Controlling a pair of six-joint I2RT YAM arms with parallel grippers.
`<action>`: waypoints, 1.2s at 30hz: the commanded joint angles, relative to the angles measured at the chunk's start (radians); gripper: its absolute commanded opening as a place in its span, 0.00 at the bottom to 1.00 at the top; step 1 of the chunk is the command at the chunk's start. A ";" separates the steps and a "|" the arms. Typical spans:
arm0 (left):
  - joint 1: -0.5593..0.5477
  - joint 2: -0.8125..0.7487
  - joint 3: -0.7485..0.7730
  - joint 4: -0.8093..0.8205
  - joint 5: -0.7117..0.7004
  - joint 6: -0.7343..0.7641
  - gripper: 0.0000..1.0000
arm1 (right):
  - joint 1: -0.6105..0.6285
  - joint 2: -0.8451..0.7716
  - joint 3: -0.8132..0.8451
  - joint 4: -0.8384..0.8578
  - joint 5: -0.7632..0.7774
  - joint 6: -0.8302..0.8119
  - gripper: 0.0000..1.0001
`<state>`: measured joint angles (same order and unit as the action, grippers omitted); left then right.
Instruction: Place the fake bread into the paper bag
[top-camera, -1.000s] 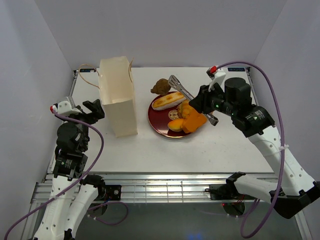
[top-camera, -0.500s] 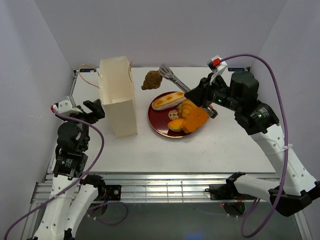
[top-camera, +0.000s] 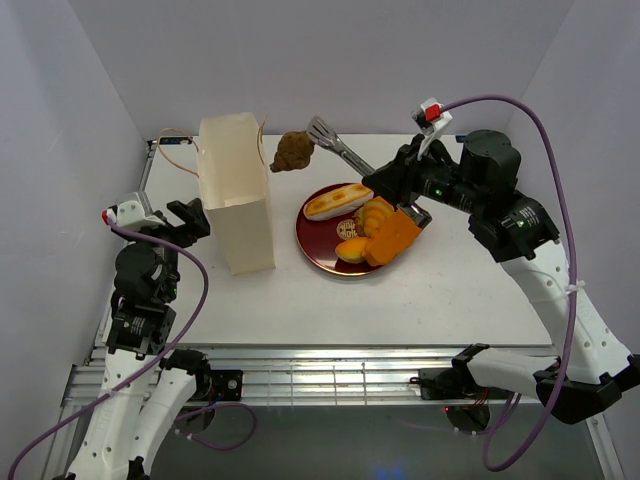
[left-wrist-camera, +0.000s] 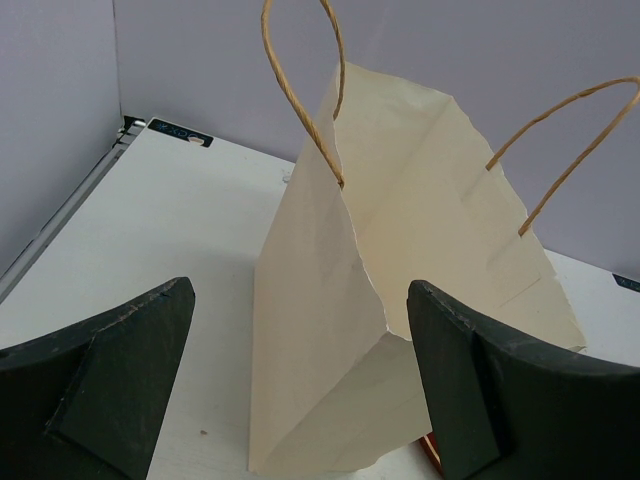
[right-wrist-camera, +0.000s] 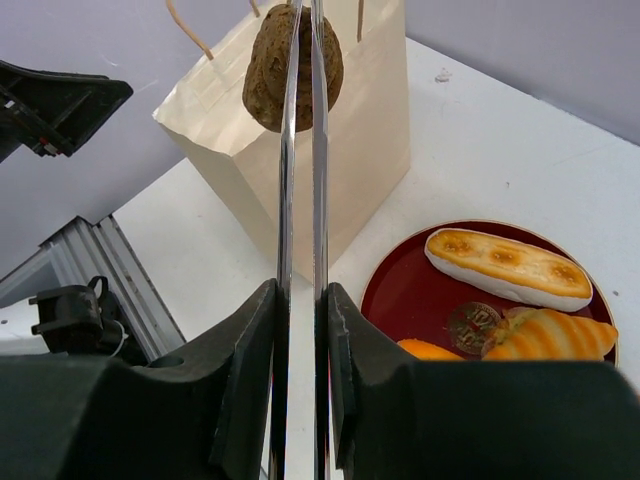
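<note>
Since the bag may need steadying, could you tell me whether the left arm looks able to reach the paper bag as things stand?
Probably yes. The open left tool faces the paper bag with nothing between them; the tongs and brown pastry hang on the bag's far side.

Matt creased paper bag, mirror-bright metal tongs, rough brown bun; glossy red plate, glossy striped roll
</note>
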<state>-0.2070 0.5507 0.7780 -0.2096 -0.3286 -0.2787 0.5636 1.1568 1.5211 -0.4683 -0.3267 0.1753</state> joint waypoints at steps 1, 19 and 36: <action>-0.006 0.000 -0.006 -0.002 0.011 -0.002 0.98 | 0.009 -0.008 0.068 0.074 -0.046 0.000 0.22; -0.005 0.003 -0.006 0.001 0.029 -0.005 0.98 | 0.076 0.144 0.201 0.211 -0.164 0.032 0.22; -0.006 0.002 -0.008 -0.001 0.036 -0.008 0.98 | 0.119 0.483 0.447 0.244 -0.101 0.021 0.22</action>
<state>-0.2070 0.5510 0.7780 -0.2096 -0.3054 -0.2790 0.6765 1.6176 1.8900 -0.2817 -0.4606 0.2024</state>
